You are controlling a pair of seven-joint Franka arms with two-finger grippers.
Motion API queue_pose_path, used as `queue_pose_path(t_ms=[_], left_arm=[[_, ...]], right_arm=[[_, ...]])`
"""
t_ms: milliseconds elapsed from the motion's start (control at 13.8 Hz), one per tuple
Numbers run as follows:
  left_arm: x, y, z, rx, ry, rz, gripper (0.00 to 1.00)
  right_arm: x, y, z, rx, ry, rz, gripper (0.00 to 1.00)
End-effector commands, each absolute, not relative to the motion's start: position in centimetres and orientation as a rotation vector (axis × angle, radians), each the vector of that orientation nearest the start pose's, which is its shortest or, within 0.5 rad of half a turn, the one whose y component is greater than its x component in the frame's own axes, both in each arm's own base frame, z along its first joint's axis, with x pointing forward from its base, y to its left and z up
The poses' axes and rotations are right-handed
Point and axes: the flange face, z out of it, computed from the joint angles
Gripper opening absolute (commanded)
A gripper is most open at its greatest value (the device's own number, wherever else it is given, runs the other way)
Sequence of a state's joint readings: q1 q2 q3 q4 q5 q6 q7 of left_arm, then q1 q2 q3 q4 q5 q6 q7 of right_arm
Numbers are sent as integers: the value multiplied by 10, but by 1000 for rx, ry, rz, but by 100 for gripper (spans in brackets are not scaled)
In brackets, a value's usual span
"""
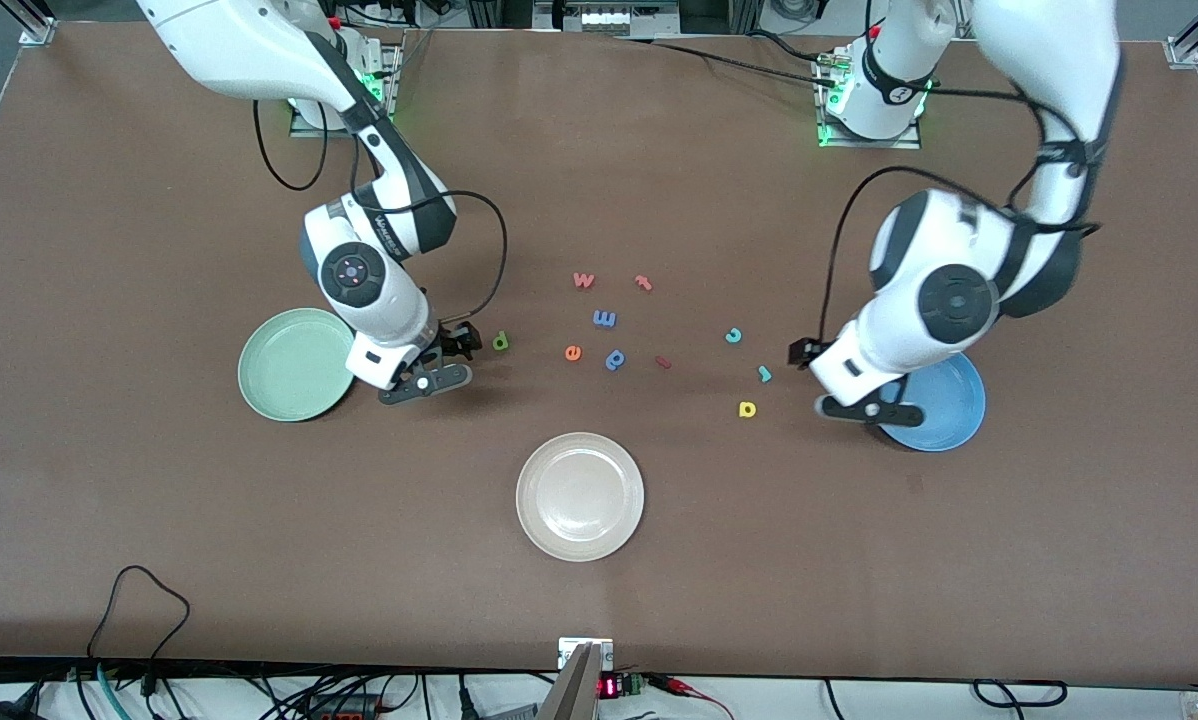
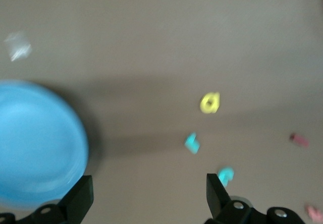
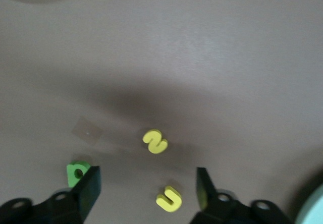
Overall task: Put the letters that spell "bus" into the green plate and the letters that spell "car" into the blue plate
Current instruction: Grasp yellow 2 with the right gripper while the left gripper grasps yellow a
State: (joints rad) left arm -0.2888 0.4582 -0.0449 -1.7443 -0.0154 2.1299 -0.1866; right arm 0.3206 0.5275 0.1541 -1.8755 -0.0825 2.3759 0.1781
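Observation:
The green plate (image 1: 296, 364) lies toward the right arm's end of the table. My right gripper (image 1: 437, 366) (image 3: 147, 182) hangs open low beside it. The yellow u (image 3: 170, 199) lies on the table between its fingers, touching neither. The yellow s (image 3: 155, 141) lies just past it, and the green b (image 1: 500, 341) (image 3: 76, 172) sits outside one finger. My left gripper (image 1: 837, 384) (image 2: 149, 186) is open and empty beside the blue plate (image 1: 944, 402) (image 2: 35, 143). The teal c (image 1: 734, 335) (image 2: 225, 175), blue r (image 1: 764, 374) (image 2: 192, 143) and yellow a (image 1: 747, 409) (image 2: 210, 103) lie on the table close by.
A cream-white plate (image 1: 580, 496) sits nearer the front camera at mid-table. Spare letters lie in the middle: a w (image 1: 583, 280), a t (image 1: 643, 282), a blue m (image 1: 604, 318), an orange e (image 1: 573, 352), a blue stemmed letter (image 1: 615, 359) and a small red piece (image 1: 663, 362).

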Motion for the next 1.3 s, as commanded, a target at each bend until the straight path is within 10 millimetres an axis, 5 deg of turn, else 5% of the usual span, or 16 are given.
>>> queue_pose_path(t_ms=[0, 362, 652, 942, 1232], left_arm=[[631, -229, 269, -3145, 263, -24, 84], [625, -262, 198, -3167, 313, -130, 72], [609, -284, 180, -3152, 372, -84, 70], [607, -280, 173, -3142, 378, -65, 64], [605, -278, 171, -3137, 379, -42, 42]], right_arm=[[573, 290, 224, -3088, -546, 35, 67], [582, 287, 216, -3051, -825, 21, 64], [585, 288, 201, -3015, -894, -33, 64], [584, 291, 190, -3005, -902, -48, 64], [582, 293, 180, -3000, -907, -52, 60]])
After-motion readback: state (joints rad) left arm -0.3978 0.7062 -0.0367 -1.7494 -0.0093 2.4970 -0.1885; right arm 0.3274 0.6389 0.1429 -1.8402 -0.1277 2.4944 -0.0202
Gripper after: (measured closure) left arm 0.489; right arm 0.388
